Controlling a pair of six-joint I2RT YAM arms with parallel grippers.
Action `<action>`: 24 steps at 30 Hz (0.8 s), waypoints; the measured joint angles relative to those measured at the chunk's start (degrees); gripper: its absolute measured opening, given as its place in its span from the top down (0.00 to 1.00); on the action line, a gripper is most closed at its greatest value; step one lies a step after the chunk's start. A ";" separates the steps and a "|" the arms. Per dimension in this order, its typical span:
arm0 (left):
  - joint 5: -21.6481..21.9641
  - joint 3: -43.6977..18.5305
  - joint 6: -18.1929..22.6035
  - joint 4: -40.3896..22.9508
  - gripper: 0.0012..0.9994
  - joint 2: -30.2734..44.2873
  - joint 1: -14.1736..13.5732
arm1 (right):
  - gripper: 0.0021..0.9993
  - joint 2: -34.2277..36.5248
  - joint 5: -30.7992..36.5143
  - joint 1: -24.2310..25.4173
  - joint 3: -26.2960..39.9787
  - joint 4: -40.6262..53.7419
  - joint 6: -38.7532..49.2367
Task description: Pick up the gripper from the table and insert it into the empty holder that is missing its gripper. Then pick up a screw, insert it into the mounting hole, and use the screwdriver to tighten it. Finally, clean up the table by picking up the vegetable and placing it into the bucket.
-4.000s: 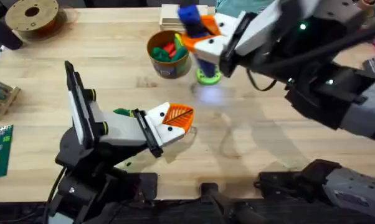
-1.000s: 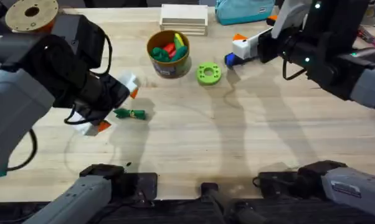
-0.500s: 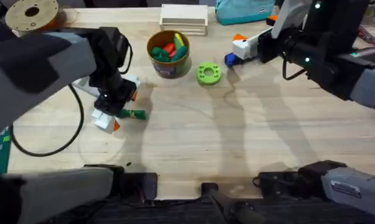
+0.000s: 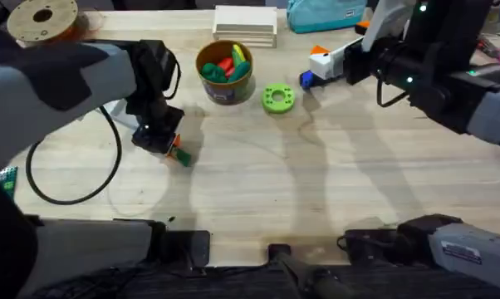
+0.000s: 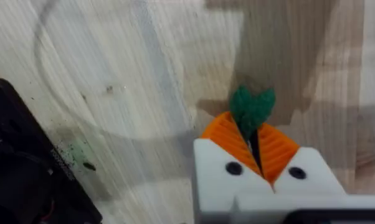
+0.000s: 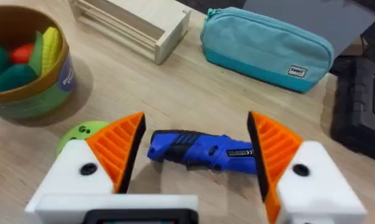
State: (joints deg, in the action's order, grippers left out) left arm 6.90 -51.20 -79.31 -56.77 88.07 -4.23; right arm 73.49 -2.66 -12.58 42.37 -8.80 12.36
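My left gripper (image 4: 172,149) is down on the table (image 4: 258,191), left of the middle. In the left wrist view its orange pads (image 5: 228,140) are shut on the dark-green leafy vegetable (image 5: 252,108), which pokes out past the tips (image 4: 183,159). The bucket (image 4: 224,71), with a yellow rim, stands at the back centre and holds toy vegetables. My right gripper (image 4: 315,65) hovers at the back right, open. The blue screwdriver (image 6: 200,150) lies on the table between its spread fingers (image 4: 306,79), with neither pad touching it. The loose gripper, the holder and a screw are out of view.
A bright green disc (image 4: 276,98) lies right of the bucket. Behind it are a wooden block (image 4: 246,22) and a teal pouch (image 4: 325,12). A spool (image 4: 42,20) stands at the back left. A black cable (image 4: 67,183) loops over the table's left side.
My left arm has swung in over the vegetable, dropped to the table and shut on it. Four seconds ago the right gripper held the screwdriver over the disc; in the last second it has not moved.
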 joint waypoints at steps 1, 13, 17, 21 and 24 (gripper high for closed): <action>-0.02 0.00 -0.06 0.00 0.98 0.00 0.00 | 0.04 0.00 0.00 0.00 0.00 0.00 0.00; -2.78 -19.98 7.36 -7.48 0.98 -0.83 -0.13 | 0.04 0.00 0.02 0.00 0.00 0.00 0.00; -4.29 -24.84 10.01 -2.04 0.98 -1.84 -1.69 | 0.04 0.00 0.00 0.00 0.00 0.02 0.00; -8.15 -25.35 15.66 7.83 0.98 -1.73 -5.17 | 0.04 0.00 0.00 0.00 0.00 0.02 0.00; -9.89 -25.35 21.98 13.59 0.98 -1.22 -7.64 | 0.04 0.00 0.00 0.00 0.00 0.02 0.00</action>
State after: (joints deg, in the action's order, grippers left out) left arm -2.99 -76.55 -57.33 -43.19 86.85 -11.87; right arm 73.49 -2.66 -12.58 42.37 -8.78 12.36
